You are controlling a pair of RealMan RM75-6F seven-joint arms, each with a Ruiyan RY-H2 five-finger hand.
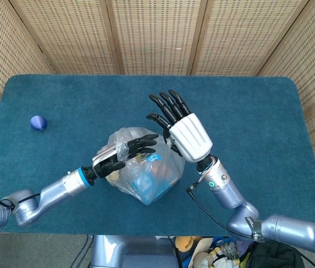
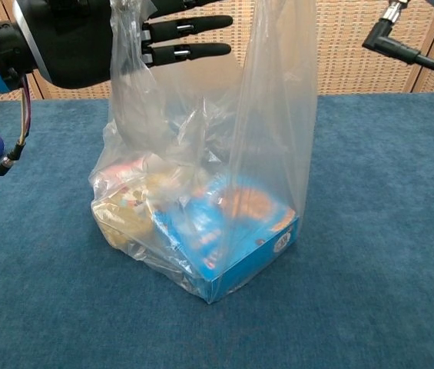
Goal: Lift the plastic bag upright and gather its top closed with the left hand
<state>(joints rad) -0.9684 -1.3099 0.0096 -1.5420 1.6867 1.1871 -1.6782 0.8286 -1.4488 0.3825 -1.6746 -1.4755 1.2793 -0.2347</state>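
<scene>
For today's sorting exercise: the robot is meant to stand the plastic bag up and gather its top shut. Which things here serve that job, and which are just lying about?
Part of the job:
plastic bag
left robot hand, at the bag's top
right robot hand, by the bag's far edge

Just lying about:
blue ball
blue box and snack packets, contents inside the bag
</scene>
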